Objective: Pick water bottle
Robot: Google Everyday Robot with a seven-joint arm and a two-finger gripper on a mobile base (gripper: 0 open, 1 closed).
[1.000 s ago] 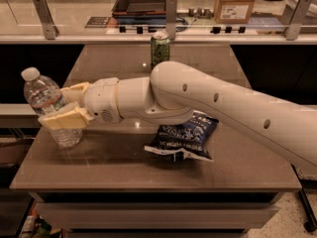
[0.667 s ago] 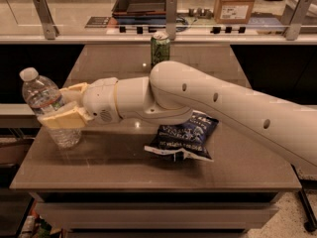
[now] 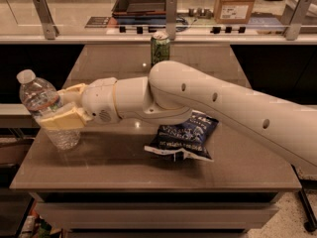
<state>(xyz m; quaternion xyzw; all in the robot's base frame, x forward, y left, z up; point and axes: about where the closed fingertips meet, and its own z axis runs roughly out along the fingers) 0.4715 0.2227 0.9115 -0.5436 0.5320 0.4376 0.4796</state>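
Note:
The water bottle (image 3: 43, 109) is clear ribbed plastic with a white cap. It tilts to the left at the table's left edge. My gripper (image 3: 63, 108) reaches in from the right at the end of the white arm. Its yellowish fingers (image 3: 64, 118) are shut on the bottle's middle, one in front and one behind. The bottle's base is at or just above the tabletop; I cannot tell which. A green drink can (image 3: 160, 48) stands at the far middle of the table, apart from the gripper.
A dark blue snack bag (image 3: 184, 136) lies on the brown table (image 3: 129, 160) to the right of the gripper, under the arm. Behind the table runs a counter with metal posts, a dark tray (image 3: 141, 3) and a cardboard box (image 3: 234, 3).
The bottle has tilted a little more to the left in the gripper's hold. The arm has barely moved.

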